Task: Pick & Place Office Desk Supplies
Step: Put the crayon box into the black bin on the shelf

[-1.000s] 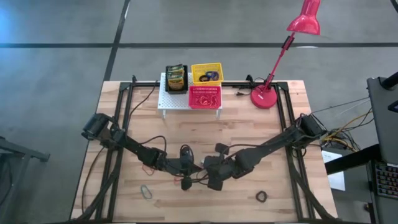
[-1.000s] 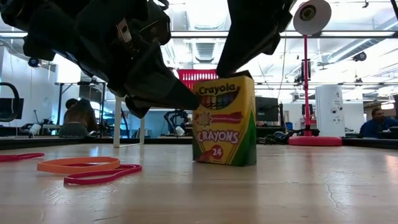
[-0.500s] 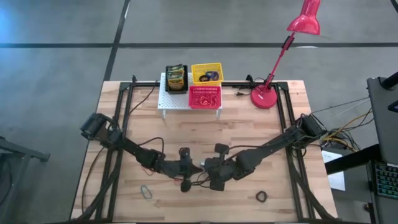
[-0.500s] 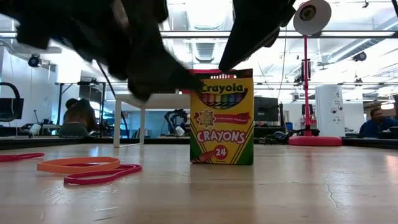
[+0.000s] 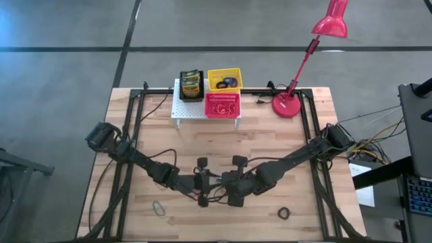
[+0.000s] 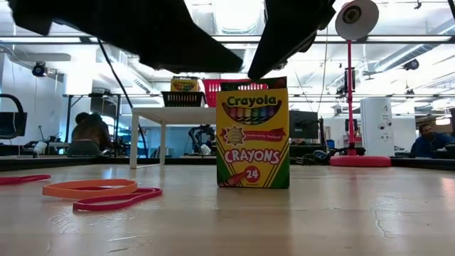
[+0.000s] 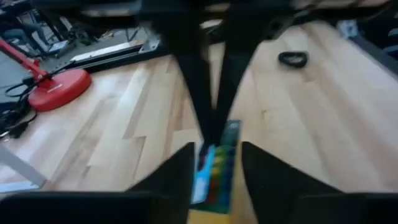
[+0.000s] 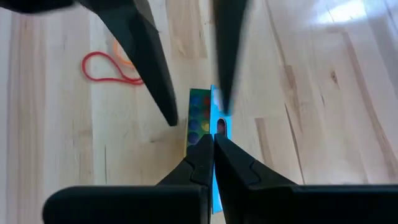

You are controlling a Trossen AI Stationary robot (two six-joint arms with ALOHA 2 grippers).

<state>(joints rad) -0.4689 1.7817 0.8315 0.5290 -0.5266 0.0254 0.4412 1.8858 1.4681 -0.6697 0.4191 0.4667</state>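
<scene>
Crayon box: upright near worktop's middle
Left claw: parted, straddling box
Right claw: clenched, at box top

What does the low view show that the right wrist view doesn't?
Only the low view shows the crayon box front, standing upright on the table, the white rack and the red lamp behind it. Only the right wrist view shows the right end effector shut at the box's top edge, and the left end effector's fingers spread open. Both show the box and the loops lying beside it.
</scene>
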